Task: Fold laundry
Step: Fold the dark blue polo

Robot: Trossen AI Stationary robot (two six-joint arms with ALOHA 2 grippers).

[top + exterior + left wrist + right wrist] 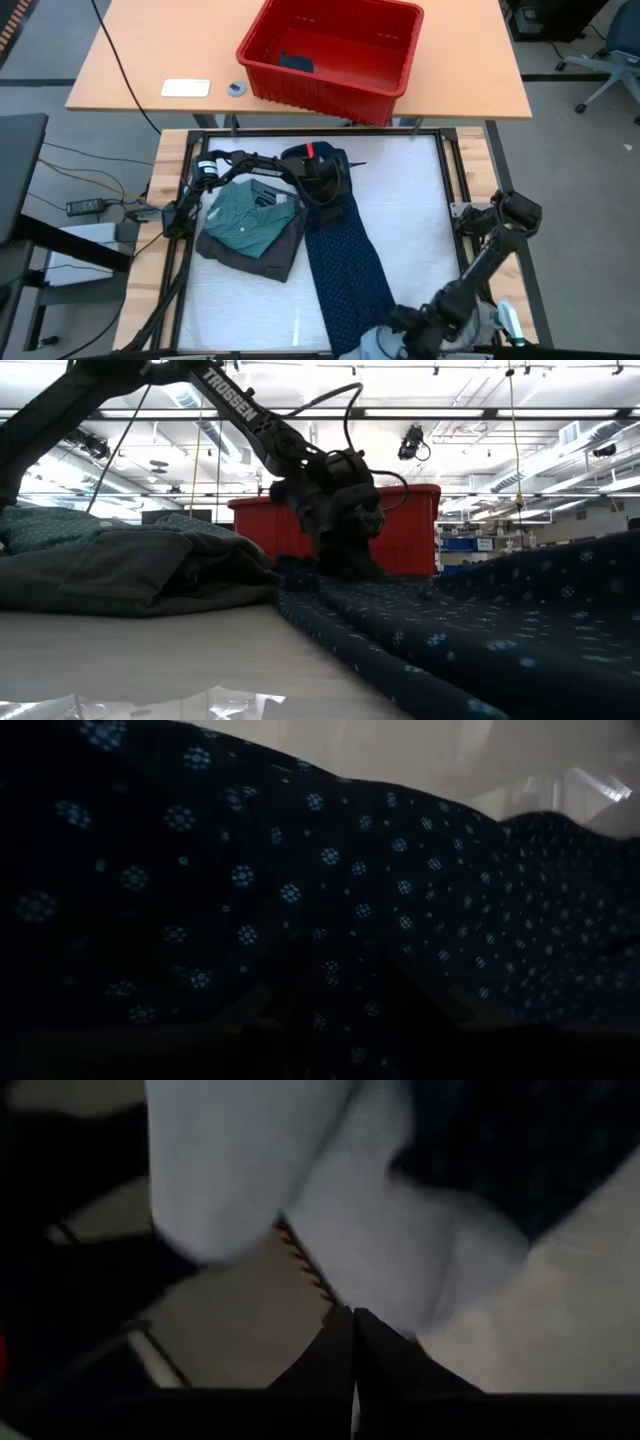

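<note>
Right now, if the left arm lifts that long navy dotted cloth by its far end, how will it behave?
Probably floppy: the navy dotted cloth lies in soft folds and would hang and trail. Likely light, being thin fabric. Its near end may drag, since it reaches the table edge by the right gripper.

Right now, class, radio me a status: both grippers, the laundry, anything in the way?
Left gripper down on far end of navy dotted piece. Right gripper shut at near table edge. Teal shirt folded on charcoal piece. Red basket clear, behind.

table | navy dotted piece; charcoal grey piece under teal-green shirt
</note>
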